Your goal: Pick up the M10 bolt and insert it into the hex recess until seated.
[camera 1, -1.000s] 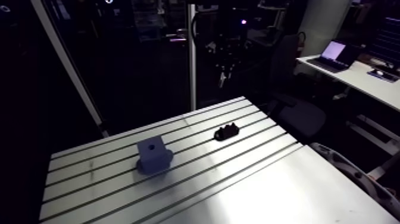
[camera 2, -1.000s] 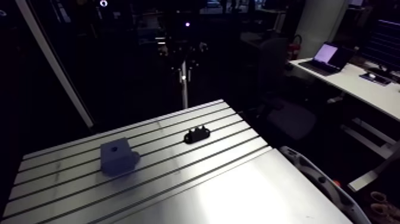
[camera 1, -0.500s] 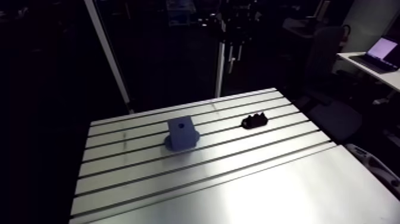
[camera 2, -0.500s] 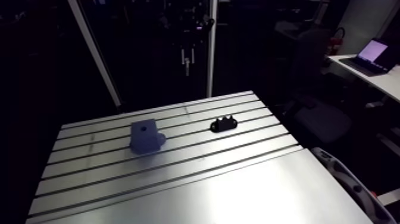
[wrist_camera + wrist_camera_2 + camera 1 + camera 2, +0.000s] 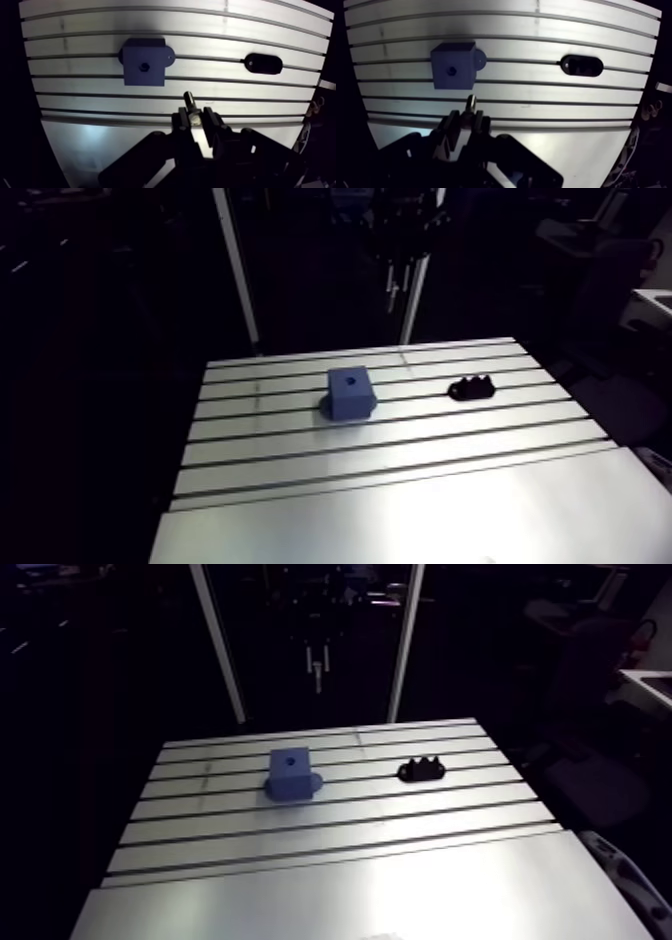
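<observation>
Over the slotted worktop (image 5: 400,488), as the arm view has it, a blue block (image 5: 349,392) with a small hole in its top face stands towards the far side. A black holder (image 5: 472,389) lies well apart from it along the same slots. The jaws hang high and far back in the dark, too small to read from there. From that height I'd judge a long descent lies ahead, and any sideways error would put the bolt on the block's flat top rather than in the opening. Looking down in the wrist view, the M10 bolt (image 5: 190,102) is pinched by one end and sticks out ahead, its free end short of the block and off to one side of the hex recess (image 5: 144,65). It looks gripped over little of its length, so it might tilt or slip if it catches the rim. A hex that isn't turned to match probably won't seat either. The jaws are nearly closed, clamped on the bolt and touching nothing else.
</observation>
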